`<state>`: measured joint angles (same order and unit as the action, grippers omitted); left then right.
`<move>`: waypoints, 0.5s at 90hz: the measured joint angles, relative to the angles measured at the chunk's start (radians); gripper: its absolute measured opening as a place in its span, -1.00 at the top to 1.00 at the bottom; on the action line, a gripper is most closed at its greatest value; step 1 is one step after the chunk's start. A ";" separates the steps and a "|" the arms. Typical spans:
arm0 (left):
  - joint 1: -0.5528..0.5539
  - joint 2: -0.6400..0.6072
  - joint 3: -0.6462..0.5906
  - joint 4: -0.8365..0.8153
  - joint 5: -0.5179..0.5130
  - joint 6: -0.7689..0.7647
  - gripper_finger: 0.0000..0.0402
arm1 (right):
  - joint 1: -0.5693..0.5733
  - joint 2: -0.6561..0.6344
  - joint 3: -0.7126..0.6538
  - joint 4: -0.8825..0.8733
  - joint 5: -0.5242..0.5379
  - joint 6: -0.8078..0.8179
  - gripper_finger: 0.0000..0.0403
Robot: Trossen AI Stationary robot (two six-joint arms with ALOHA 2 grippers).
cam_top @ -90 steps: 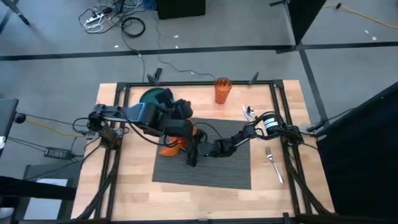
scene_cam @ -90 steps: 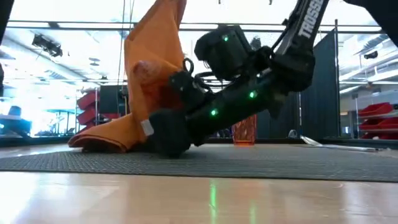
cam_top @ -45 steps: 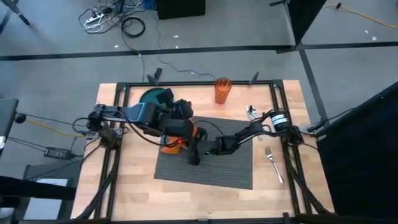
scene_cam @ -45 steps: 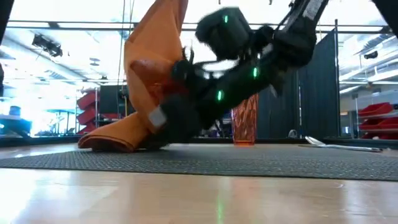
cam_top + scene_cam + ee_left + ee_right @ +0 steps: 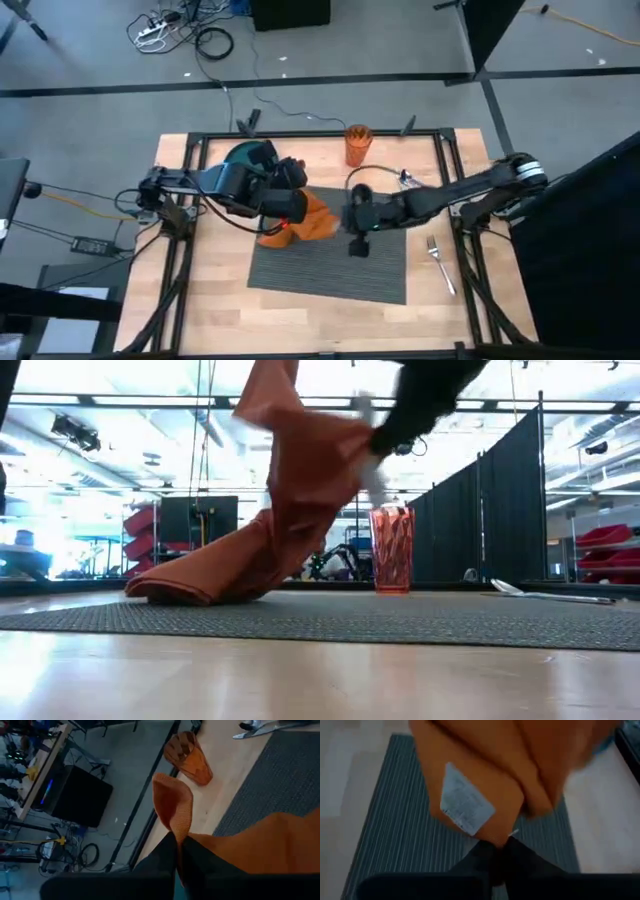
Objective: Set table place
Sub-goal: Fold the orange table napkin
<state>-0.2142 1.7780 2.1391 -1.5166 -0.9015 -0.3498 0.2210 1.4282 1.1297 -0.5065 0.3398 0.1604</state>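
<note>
Orange napkin (image 5: pixel 312 222) pinched by both hands above grey placemat (image 5: pixel 330 270).

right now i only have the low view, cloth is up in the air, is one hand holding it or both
Observer: Both. The left hand and the right hand are each pinched shut on the napkin, as the two wrist views show.
Operator: ok and wheres the plate, cant see it at all
Observer: The plate sits on the table off the mat, past its far left corner, partly hidden under the left arm.
Operator: is there a fork anywhere
Observer: Yes, a fork lies on bare wood just right of the mat.
</note>
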 joint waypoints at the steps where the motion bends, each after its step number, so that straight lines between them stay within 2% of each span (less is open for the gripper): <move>1: 0.001 0.000 0.000 0.003 -0.007 0.004 1.00 | 0.000 -0.011 0.000 -0.015 0.002 0.004 1.00; 14: 0.017 -0.002 0.029 0.052 -0.073 0.065 1.00 | 0.013 -0.149 0.000 -0.171 0.058 0.045 1.00; 32: 0.027 -0.002 0.041 0.208 -0.077 0.323 1.00 | 0.015 -0.335 0.000 -0.336 0.191 0.084 1.00; 45: 0.037 -0.002 0.042 0.300 -0.078 0.467 1.00 | 0.015 -0.456 0.000 -0.372 0.284 0.078 1.00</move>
<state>-0.1776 1.7756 2.1815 -1.2168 -0.9794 0.1176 0.2356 0.9720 1.1297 -0.8783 0.6235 0.2384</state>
